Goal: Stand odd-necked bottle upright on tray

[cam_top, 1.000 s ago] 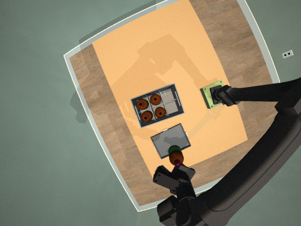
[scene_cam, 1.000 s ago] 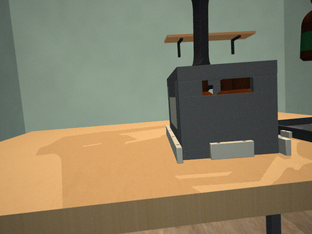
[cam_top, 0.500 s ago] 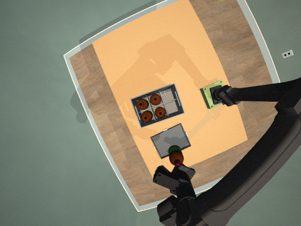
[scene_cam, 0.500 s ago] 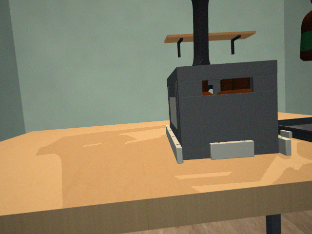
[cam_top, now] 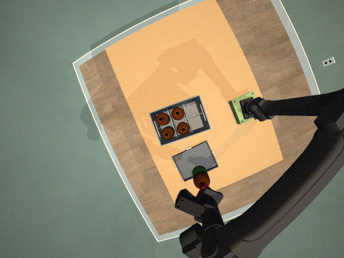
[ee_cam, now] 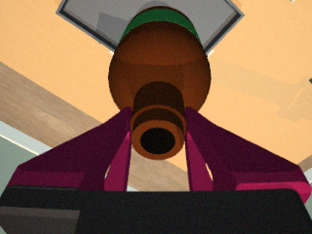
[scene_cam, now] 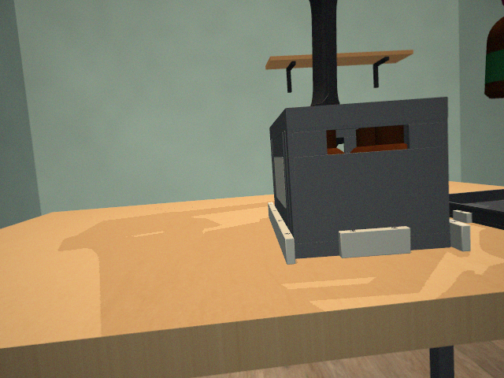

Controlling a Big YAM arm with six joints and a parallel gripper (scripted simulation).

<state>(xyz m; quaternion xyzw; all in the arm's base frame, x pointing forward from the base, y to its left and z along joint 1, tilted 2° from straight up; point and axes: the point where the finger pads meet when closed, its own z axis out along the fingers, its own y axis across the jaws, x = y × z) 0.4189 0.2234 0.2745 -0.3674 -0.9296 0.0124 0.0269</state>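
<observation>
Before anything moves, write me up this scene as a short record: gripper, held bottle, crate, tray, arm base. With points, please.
gripper: shut on the neck of a bottle, magenta fingers either side (cam_top: pixel 203 186) (ee_cam: pixel 158 141)
held bottle: brown with a green band (cam_top: pixel 201 177) (scene_cam: pixel 494 67) (ee_cam: pixel 160 63), raised above the table, not standing on the tray
crate: dark grey, six compartments (cam_top: pixel 157 129) (scene_cam: pixel 366 195); four hold a bottle each, two hold none
tray: grey, beside the crate, no bottle standing on it (cam_top: pixel 194 156) (ee_cam: pixel 104 12)
arm base: on a green plate (cam_top: pixel 236 119)
odd neck: cannot tell from these views
</observation>
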